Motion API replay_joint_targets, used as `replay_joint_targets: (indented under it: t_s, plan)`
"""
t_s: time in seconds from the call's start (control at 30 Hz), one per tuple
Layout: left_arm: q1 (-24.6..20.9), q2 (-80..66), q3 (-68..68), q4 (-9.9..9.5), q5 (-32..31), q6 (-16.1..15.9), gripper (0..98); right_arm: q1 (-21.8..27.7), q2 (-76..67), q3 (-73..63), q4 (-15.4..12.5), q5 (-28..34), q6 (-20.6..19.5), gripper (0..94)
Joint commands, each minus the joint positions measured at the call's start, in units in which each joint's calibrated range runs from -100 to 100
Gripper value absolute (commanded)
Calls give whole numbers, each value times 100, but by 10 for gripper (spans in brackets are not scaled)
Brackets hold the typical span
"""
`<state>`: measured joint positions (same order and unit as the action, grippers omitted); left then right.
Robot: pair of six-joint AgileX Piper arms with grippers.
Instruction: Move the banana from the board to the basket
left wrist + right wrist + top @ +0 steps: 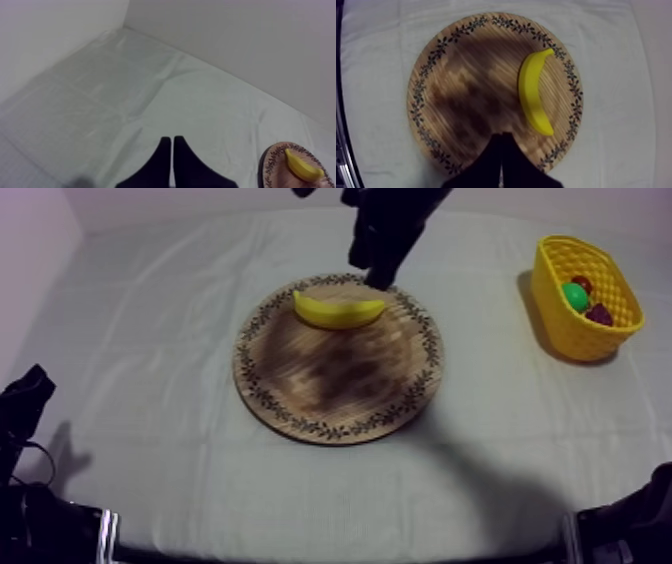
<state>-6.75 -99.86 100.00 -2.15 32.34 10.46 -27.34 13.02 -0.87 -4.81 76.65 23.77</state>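
Top view, finding one: the banana (pixel 338 310) lies on its side on the far part of the wooden board (pixel 300 403), inside the patterned rim. The board sits mid-table, somewhat nearer the far edge. The yellow basket (pixel 560 328) stands well apart from it, by the right edge near the far right corner, and already holds a green fruit (pixel 574 296) and a small red fruit (pixel 582 284).

Our right end effector (pixel 378 276) hangs over the board's far rim, just beside the banana. In the right wrist view its fingers lie together as a narrow wedge, closed on nothing. Our left end effector (pixel 172 150) is likewise closed and empty, over bare cloth near the front left corner.

Handling, as we judge it: a toy banana should be light and stiff, with a smooth curved skin that may slip or roll under the fingers. We would take it across the thick middle, the fingers square to its length. The tapered ends offer poor purchase. The fingers must open before any descent.

Clearance: the cloth between board and basket is bare, so the route looks open. The basket wall stands tall, so the lift must clear its rim. The basket looks light and sits close to the right edge, so a knock could shift it.
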Motion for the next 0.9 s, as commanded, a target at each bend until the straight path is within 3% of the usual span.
replay_joint_targets:
  t_s: [0.0,0.1,0.27,0.57,0.67,0.87]
  plan:
    - [-2,4,0,3,0,2,1,-9,297,-244,36,-29,-22,16]
    - [-2,4,0,3,0,2,1,-23,626,-571,95,-96,-54,58]
    - [-2,4,0,3,0,2,1,-26,1081,-1032,195,-135,-101,231]
    - [-2,4,0,3,0,2,1,59,1621,-1508,302,21,-16,736]
    - [-2,4,0,3,0,2,1,49,1749,-1568,380,62,-3,801]
    - [-2,4,0,3,0,2,1,59,2122,-1721,481,20,47,812]
